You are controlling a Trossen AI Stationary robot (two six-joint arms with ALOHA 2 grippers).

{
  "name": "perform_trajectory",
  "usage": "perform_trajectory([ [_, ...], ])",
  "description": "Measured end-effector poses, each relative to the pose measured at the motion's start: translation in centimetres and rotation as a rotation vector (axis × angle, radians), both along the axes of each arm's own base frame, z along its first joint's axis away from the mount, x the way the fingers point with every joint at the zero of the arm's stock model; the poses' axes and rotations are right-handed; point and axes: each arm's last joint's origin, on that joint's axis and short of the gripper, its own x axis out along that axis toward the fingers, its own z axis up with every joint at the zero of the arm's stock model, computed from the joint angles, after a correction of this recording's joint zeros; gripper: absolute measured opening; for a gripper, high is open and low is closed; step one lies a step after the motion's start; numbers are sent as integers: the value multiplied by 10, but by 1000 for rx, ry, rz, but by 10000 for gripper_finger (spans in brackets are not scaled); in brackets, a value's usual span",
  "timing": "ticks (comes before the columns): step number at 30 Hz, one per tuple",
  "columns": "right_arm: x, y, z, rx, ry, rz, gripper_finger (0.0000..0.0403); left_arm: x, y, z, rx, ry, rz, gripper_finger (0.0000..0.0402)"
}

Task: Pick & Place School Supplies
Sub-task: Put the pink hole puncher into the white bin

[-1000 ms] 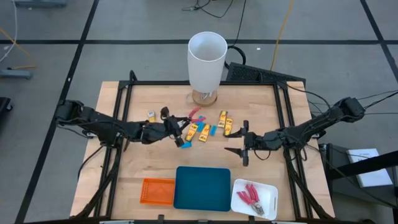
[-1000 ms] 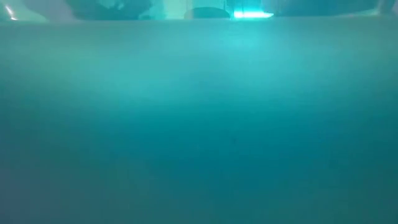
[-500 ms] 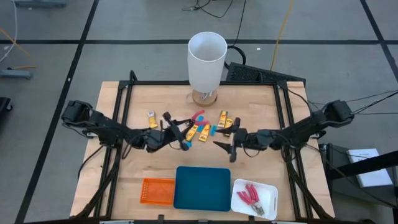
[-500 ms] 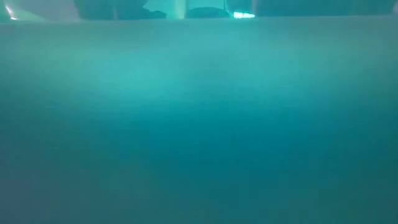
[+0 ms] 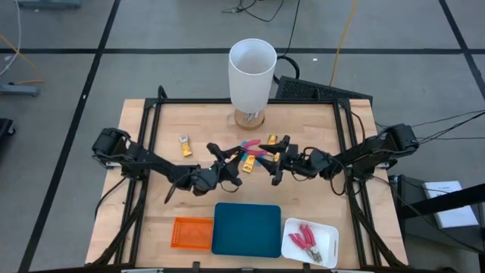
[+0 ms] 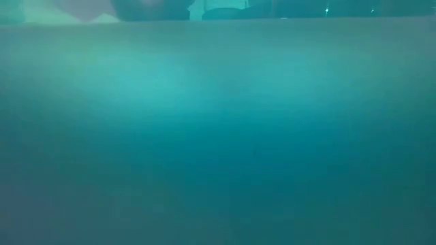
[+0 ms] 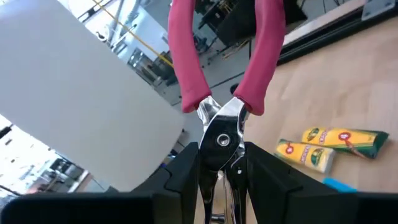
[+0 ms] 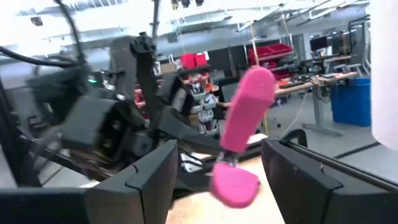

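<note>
Our left gripper [image 7: 217,177] pinches the metal end of the red-handled pliers [image 5: 252,147], lifted over the middle of the table [image 5: 151,205]. Our right gripper [image 5: 274,168] is spread wide, just beside the handles — we could bump them and knock the pliers loose. They could drop on the yellow pieces [image 5: 273,142] below — or slip.

We read this as a robotics lab or workshop: the wooden table [image 5: 246,193] stands on a grey tiled floor with cables trailing behind it. Beyond the table, the right wrist view shows red storage bins [image 8: 272,51], workbenches, a blue barrel [image 8: 351,98] and ceiling strip lights.
</note>
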Motion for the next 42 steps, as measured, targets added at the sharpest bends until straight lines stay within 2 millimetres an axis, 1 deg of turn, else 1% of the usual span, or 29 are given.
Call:
perform_trajectory([
  [5,0,-2,-1,-1,9,-6,224,2,-4,3,2,-9,-2,106],
  [10,1,-1,-3,-4,28,-5,223,2,-4,3,-1,-9,-3,118],
  [13,1,-1,-3,-5,32,-5,214,2,-4,2,-9,-16,-4,112],
  [17,1,-1,-3,-5,34,-5,188,2,-4,2,-13,-19,-12,106],
  [23,1,-1,-3,-6,35,-1,131,3,-5,2,-36,-34,-50,126],
  [28,1,-1,-3,-7,35,1,88,3,-5,2,-39,-36,-52,111],
  [31,1,-1,-3,-15,37,1,76,3,-5,2,-41,-37,-52,110],
  [33,1,-1,-3,-22,38,0,76,3,-5,2,-51,-46,-53,123],
  [39,1,-2,-4,-49,55,-17,79,2,-6,2,-102,-95,-51,184],
  [42,-2,0,0,-72,68,-11,76,1,-11,2,-138,-127,-60,206],
])
